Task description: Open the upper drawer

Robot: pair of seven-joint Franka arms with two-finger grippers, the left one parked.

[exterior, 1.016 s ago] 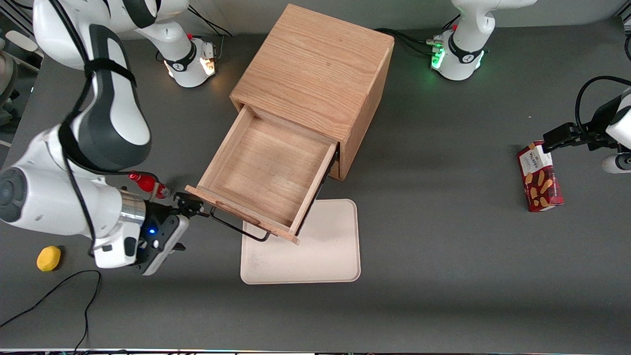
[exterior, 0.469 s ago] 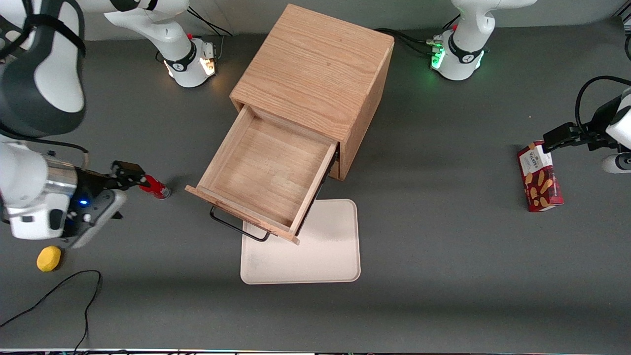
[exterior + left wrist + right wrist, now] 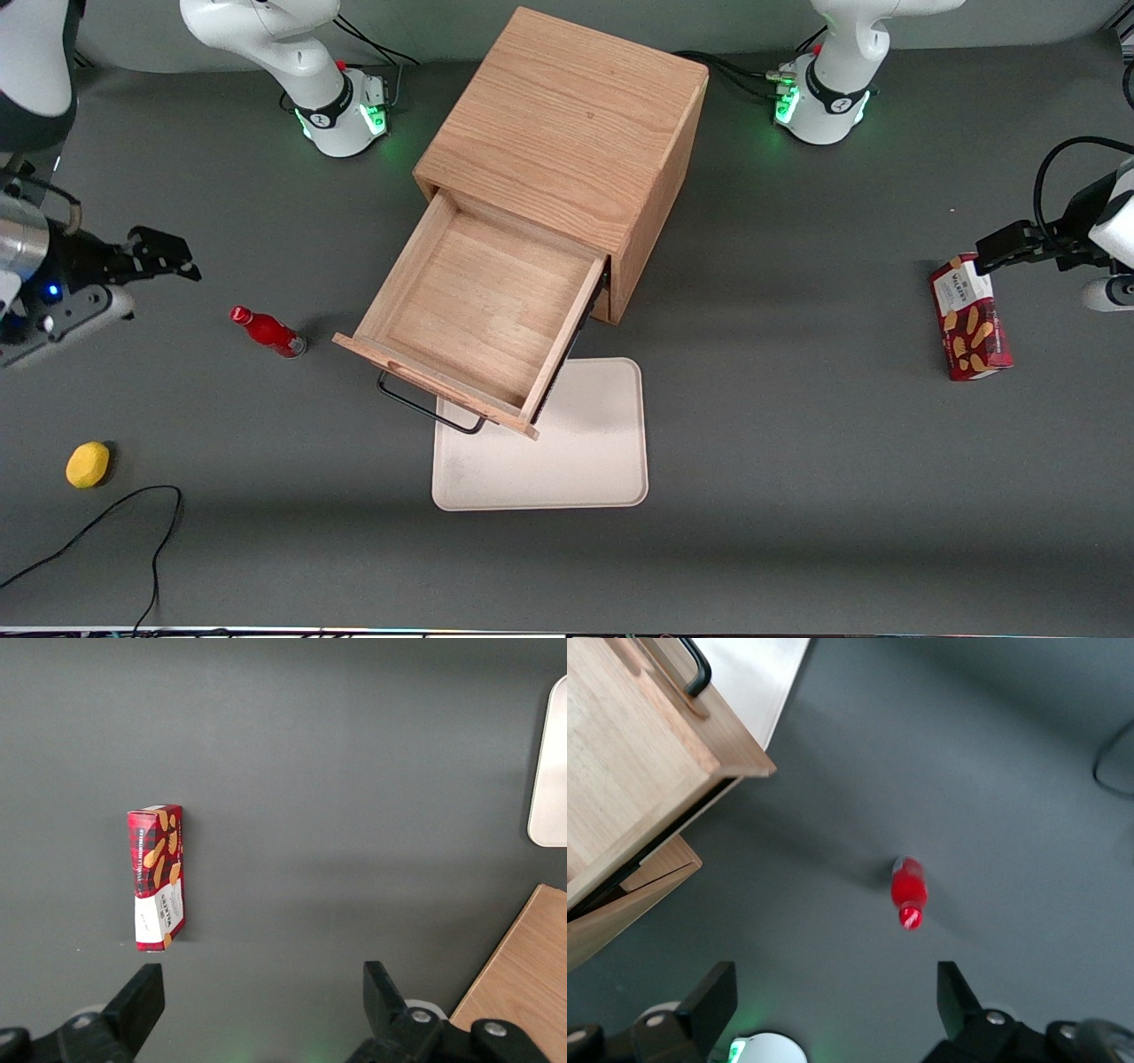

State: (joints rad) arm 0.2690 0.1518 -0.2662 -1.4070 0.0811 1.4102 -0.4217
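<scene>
Since the upper drawer [image 3: 478, 310] stands pulled well out of the cabinet [image 3: 567, 124], its bare wooden floor open to the front view, I judge the task done with no pull left to make. My gripper [image 3: 168, 255] hangs over the table at the working arm's end, well apart from the drawer, fingers spread wide and grasping nothing. From it the drawer lies toward the parked arm's end of the table, with the red bottle [image 3: 266, 330] lying between us. The black handle [image 3: 425, 412] runs slantwise along the drawer front, its length crossing my line of approach, so any further tug would mean coming back in past the bottle. The drawer front overhangs the pale tray [image 3: 567, 452].

The front view shows the whole drawer but hides the lower one beneath it. My wrist view shows only one corner of the drawer [image 3: 656, 753], one end of the handle [image 3: 700, 669] and the bottle [image 3: 908, 890] below my parted gripper [image 3: 837, 992].
</scene>
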